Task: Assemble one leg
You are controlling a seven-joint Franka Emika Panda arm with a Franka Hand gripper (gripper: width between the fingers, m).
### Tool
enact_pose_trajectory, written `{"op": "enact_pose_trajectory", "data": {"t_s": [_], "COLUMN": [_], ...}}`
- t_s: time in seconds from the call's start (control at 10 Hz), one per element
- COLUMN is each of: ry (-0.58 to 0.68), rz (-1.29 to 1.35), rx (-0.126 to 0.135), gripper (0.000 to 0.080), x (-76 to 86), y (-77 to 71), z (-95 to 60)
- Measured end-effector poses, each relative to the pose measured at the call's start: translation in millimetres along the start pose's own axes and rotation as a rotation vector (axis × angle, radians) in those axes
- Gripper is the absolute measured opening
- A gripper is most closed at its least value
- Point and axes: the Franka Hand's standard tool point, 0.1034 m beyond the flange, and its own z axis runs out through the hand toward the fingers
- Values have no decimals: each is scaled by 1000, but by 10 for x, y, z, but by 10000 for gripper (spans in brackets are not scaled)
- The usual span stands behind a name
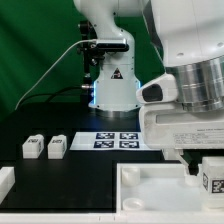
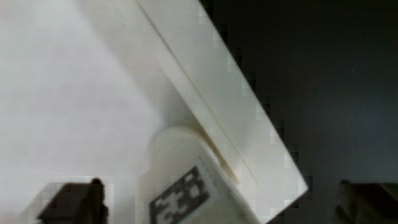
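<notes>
A leg (image 2: 178, 195), a small white block with a black-and-white tag, stands on the big white panel (image 2: 71, 90) by its raised edge. My gripper (image 2: 222, 203) is open and straddles this leg. Its dark fingers (image 2: 75, 200) stand wide, with a gap to the leg on each side. In the exterior view the gripper (image 1: 198, 165) hangs low over the panel (image 1: 150, 185) at the exterior view's right, with the leg (image 1: 213, 178) just beside and below it. Two more legs (image 1: 32, 148) (image 1: 57, 147) lie on the black table at the exterior view's left.
The marker board (image 1: 118, 140) lies flat in front of the robot's base (image 1: 112, 85). A white part (image 1: 5, 181) shows at the lower left edge of the exterior view. Green curtain stands behind.
</notes>
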Motion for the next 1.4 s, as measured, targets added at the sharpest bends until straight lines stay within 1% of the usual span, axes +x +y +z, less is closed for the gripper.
{"op": "enact_pose_trajectory", "data": {"t_s": [0.1,0.2,0.3,0.4,0.5,0.6,0.7,0.9,1.0,1.2,1.3,1.4], "ry": [8,15,16,16,15,16,16,16,14,24,18,-4], "rz": [-199,-291,-303,-293,-257,-172,-55,145,324,744,994,1196], "rx": [-24,-25,-24,-23,-23,-19,-16,-8,-1,-9,16,68], "gripper": [648,648,648,550,415,415,292,293,293,293,293,295], "x": [97,193,232,221,213,210,207,208,208,200,197,173], "y": [46,159,222,205,189,184,175,157,105,98,113,110], "z": [-36,-59,-66,-61,-57,-56,-55,-54,-53,-37,-32,-23]}}
